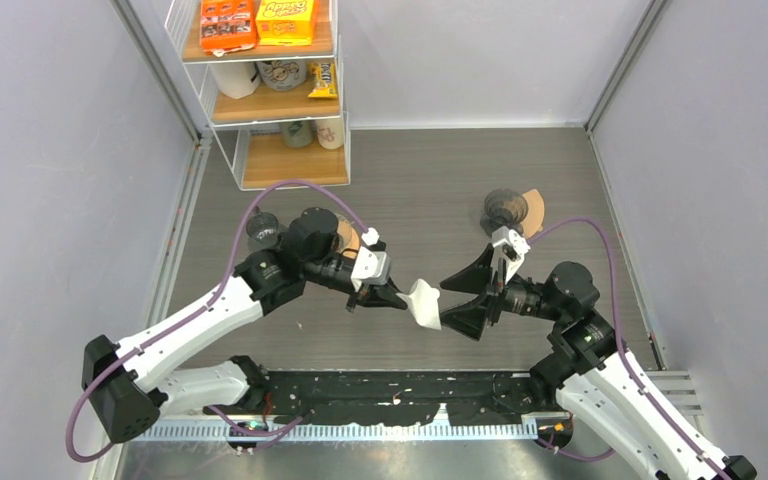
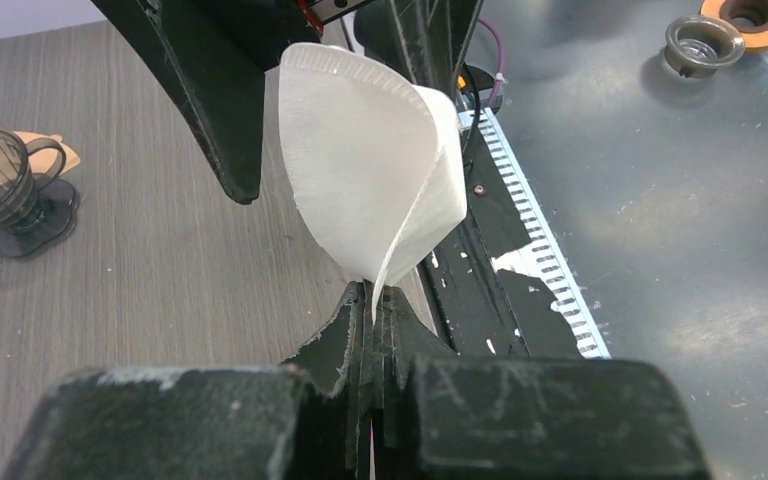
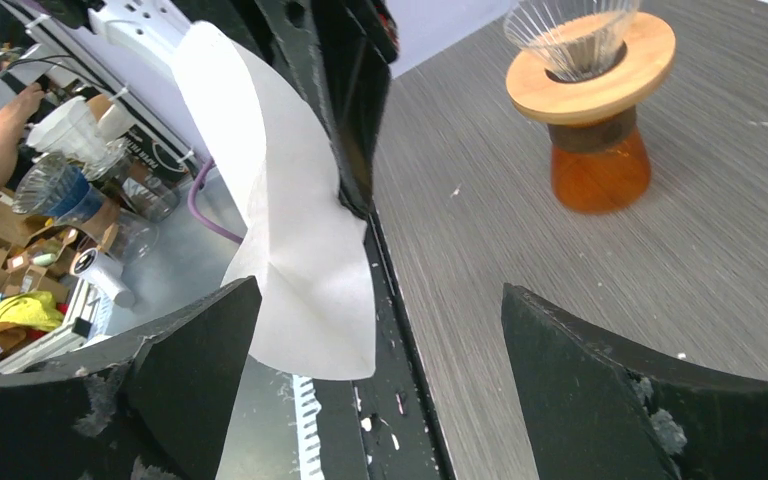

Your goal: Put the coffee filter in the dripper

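Observation:
A white paper coffee filter (image 1: 425,303) hangs in the air between both arms, over the table's near middle. My left gripper (image 1: 392,296) is shut on its pointed end, as the left wrist view shows (image 2: 375,295) with the filter (image 2: 360,160) fanning out above. My right gripper (image 1: 450,300) is open, its jaws either side of the filter's free end (image 3: 300,230) without closing on it. A dark glass dripper (image 1: 508,208) stands behind the right arm; it also shows in the left wrist view (image 2: 5,185). A clear dripper on a wooden collar (image 3: 590,85) stands by the left arm.
A wire shelf (image 1: 265,100) with snack boxes and cups stands at the back left. A small dark cup (image 1: 262,230) sits behind the left arm. A black rail (image 1: 390,400) runs along the near edge. Grey walls close in both sides.

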Controlling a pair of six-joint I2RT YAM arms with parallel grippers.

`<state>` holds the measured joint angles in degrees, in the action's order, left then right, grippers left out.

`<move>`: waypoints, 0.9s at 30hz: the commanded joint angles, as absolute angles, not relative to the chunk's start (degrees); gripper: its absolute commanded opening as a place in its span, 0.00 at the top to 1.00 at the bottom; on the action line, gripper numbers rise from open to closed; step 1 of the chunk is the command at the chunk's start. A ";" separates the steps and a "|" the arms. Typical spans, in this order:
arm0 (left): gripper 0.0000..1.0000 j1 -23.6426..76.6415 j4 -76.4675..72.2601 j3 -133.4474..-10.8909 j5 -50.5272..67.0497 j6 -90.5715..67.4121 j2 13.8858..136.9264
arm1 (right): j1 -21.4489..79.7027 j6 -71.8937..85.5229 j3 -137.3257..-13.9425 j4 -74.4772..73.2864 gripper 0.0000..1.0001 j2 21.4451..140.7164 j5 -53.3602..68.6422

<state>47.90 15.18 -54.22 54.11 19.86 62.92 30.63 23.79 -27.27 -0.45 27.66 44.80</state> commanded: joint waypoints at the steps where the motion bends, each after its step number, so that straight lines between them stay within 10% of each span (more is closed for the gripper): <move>1: 1.00 48.08 13.16 -56.45 55.02 19.01 63.44 | 30.85 25.55 -27.51 8.35 0.02 28.36 49.11; 27: 1.00 48.08 4.52 -55.91 56.24 14.42 64.10 | 31.45 26.19 -23.55 9.40 0.01 27.02 50.28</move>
